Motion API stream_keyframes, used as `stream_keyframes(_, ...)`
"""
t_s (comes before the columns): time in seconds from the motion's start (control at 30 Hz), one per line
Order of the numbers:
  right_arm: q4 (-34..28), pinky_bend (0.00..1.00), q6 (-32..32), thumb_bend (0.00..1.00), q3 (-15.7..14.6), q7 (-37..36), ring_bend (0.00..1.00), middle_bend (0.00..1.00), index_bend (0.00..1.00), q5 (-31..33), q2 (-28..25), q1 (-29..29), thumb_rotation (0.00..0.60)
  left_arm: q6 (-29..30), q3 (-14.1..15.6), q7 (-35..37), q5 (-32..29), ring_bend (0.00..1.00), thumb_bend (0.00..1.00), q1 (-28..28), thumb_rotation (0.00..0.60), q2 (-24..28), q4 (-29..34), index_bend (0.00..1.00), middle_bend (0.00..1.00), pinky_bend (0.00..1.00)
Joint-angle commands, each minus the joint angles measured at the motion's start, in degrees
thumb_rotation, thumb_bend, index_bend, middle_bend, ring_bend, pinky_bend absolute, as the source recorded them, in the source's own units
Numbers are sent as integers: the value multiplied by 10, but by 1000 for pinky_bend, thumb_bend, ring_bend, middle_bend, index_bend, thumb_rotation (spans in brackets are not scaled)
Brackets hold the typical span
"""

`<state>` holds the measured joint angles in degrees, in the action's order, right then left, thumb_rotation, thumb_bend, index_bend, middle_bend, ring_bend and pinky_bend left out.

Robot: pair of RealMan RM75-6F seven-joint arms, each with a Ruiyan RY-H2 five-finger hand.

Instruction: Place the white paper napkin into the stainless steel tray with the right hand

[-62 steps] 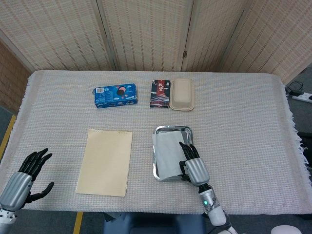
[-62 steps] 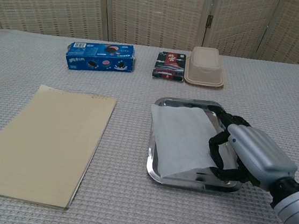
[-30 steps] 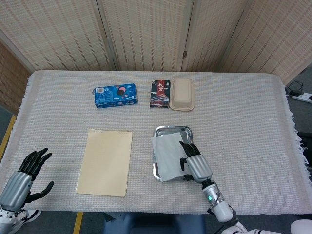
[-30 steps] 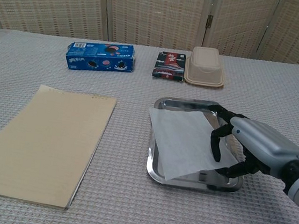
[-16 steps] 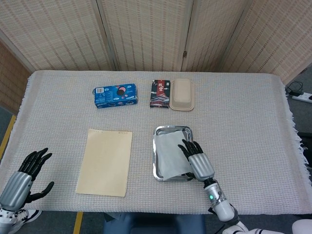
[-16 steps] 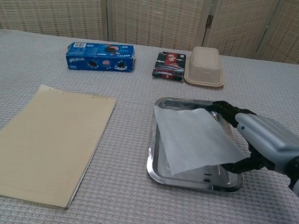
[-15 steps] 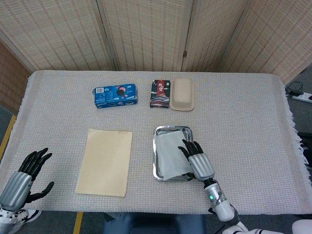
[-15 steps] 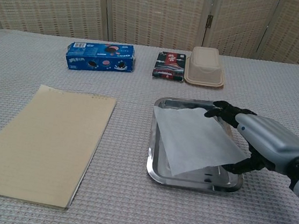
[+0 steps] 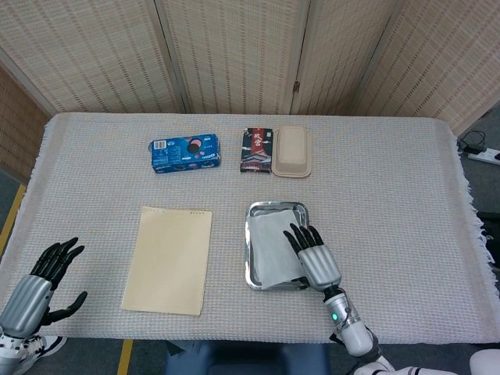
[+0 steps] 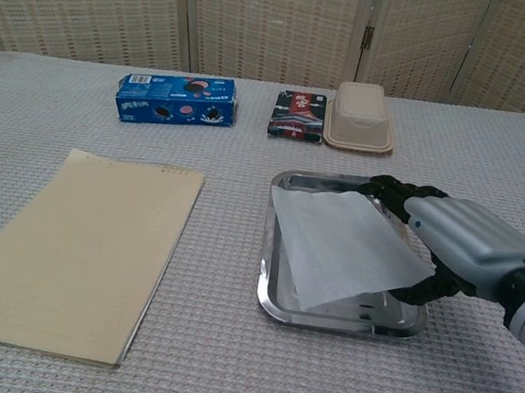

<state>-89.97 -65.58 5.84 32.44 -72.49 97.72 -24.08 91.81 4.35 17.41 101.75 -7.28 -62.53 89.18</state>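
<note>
The white paper napkin (image 9: 269, 246) (image 10: 342, 248) lies in the stainless steel tray (image 9: 275, 205) (image 10: 324, 178) at the table's front centre. Its right side is tilted up off the tray floor. My right hand (image 9: 316, 262) (image 10: 466, 243) hovers over the tray's right side, its fingers (image 10: 392, 188) straight and spread above the napkin. The thumb sits under the napkin's raised right corner, which leans on it. My left hand (image 9: 41, 285) hangs with fingers apart and nothing in it, over the table's front left corner, seen only in the head view.
A beige paper pad (image 9: 169, 258) (image 10: 72, 246) lies left of the tray. At the back stand a blue cookie box (image 9: 184, 153) (image 10: 175, 98), a dark red packet (image 9: 256, 149) (image 10: 298, 115) and a beige lidded container (image 9: 292, 150) (image 10: 360, 117). Folding screens stand behind the table.
My right hand's fingers opened a little further. The napkin slid right, off the tray's left rim and into the tray. The left hand stayed still.
</note>
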Motion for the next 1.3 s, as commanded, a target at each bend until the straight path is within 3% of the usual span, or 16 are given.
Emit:
stream_keyframes(0.03,-93,0,77,406,39,90,0,0,0,145,-52,-45,600,0,0,-1,0,0,419,0,600,0,1,0,0,0)
stream_keyframes(0.2,-156,0,93,388,54,193,0,0,0,307,-97,-106,600,4,1,-2,3,0,419,1,600,0,3,0,0,0)
stream_keyframes(0.27,-172,0,84,367,53,211,0,0,0,344,-104,-124,600,4,1,-1,4,0,419,1,600,1,3,0,0,0)
stream_keyframes(0.63,-216,0,106,326,59,198,0,0,0,494,-144,-201,600,7,2,3,5,0,419,2,600,3,5,0,0,0)
stream_keyframes(0.93,-226,0,107,308,32,177,0,0,0,503,-175,-242,600,-1,2,-3,2,0,419,-1,600,0,5,0,0,0)
stream_keyframes(1.3,-167,0,59,308,-3,179,0,0,0,496,-119,-276,600,-7,0,1,-7,0,419,-3,600,0,2,0,0,0)
